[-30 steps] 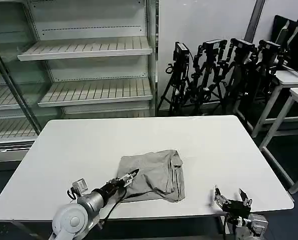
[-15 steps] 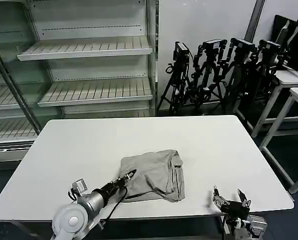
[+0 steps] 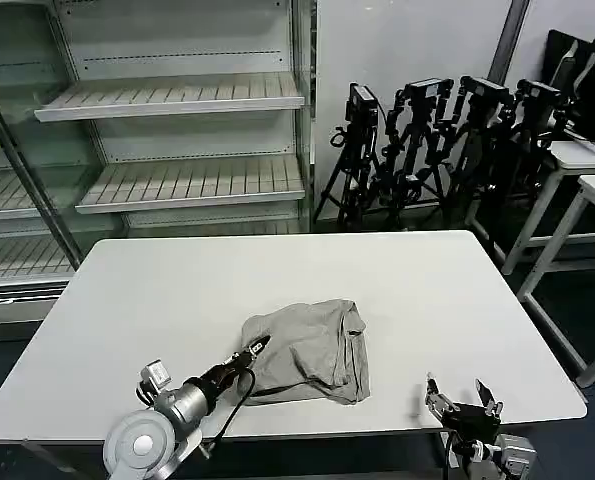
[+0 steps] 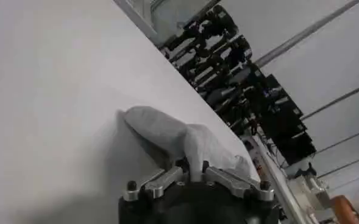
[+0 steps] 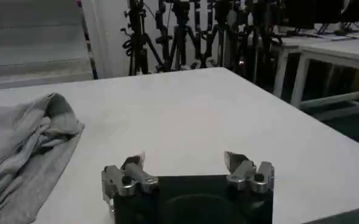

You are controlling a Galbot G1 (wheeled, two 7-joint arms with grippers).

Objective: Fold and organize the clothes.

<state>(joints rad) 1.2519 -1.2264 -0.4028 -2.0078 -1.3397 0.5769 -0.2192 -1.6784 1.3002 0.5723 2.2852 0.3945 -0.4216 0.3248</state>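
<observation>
Slippage is the risk; left hand point(image 3: 256, 349) is pinched closed on the near-left edge of the folded grey T-shirt point(image 3: 312, 350) mid-desk point(image 3: 157, 290); dragging could undo folds; right hand point(image 3: 463, 396), fingers spread and empty, waits at the near-right edge.

T-shirt point(image 3: 312, 350): plain light grey, no print visible. Bench point(image 3: 177, 290): white. Left hand point(image 3: 254, 348): black fingers on a silver arm. Right hand point(image 3: 463, 399): black body, silver fingers. Shelves point(image 3: 177, 95): white. Tripods point(image 3: 427, 150): black.
</observation>
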